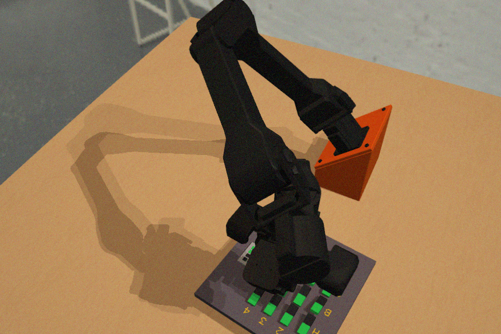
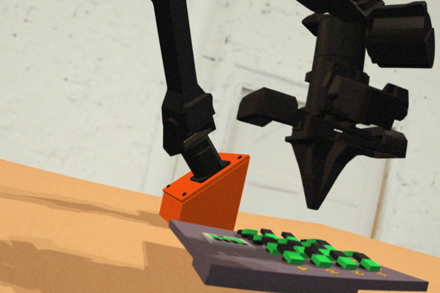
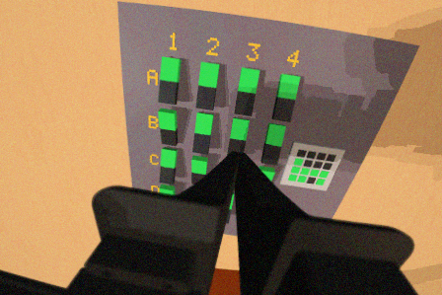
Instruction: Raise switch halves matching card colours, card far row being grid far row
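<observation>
The grey panel (image 1: 365,269) (image 2: 241,263) (image 3: 143,28) bears green-and-dark switches in rows A to D. The card (image 3: 312,167) (image 2: 227,239) shows row A all dark; B green, then dark three times; C all green; D green, green, dark, green. Row A's switches look alike, apparently dark half raised. Switch B1 (image 3: 168,119) and switch C2 (image 3: 199,166) show shortened dark halves, as if green is raised. B2 and B4 look like row A. My gripper (image 2: 312,208) (image 3: 237,158) is shut and empty, above the panel. Its fingers hide C3 and much of row D in the wrist view.
The orange base block (image 1: 344,176) (image 2: 213,200) (image 3: 224,281) carries the arm and stands on the tan table (image 1: 436,201) (image 2: 70,190) (image 3: 59,87), on the far side of the panel. The arm's shadow falls on the table and the card side of the panel.
</observation>
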`<act>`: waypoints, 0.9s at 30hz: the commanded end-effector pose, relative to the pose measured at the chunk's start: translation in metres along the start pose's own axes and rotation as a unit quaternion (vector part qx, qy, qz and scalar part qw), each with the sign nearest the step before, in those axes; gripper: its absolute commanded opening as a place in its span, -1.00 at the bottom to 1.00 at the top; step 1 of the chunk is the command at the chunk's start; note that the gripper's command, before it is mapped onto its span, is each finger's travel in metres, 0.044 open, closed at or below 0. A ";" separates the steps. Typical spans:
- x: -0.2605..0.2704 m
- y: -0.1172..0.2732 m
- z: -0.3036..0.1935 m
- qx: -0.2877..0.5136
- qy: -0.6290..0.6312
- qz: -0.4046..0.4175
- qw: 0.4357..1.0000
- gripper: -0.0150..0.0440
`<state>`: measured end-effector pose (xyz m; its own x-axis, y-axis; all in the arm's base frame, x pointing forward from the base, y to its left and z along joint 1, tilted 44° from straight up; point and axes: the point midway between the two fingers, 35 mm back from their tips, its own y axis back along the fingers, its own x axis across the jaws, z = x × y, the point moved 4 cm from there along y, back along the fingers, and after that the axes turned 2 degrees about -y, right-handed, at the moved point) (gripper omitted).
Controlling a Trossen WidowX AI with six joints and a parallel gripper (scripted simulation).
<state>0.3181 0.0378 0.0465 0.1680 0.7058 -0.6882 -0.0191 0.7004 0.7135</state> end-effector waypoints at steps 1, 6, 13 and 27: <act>-0.002 0.022 0.000 -0.007 -0.006 0.004 1.000 -0.49; 0.018 0.023 -0.016 -0.006 -0.006 0.007 1.000 -0.49; 0.058 0.022 -0.060 -0.005 -0.006 0.006 1.000 -0.49; 0.058 -0.018 -0.062 -0.019 -0.006 0.006 1.000 -0.49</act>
<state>0.2671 0.0775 -0.0100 0.1843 0.7149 -0.6745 -0.0531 0.6925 0.7195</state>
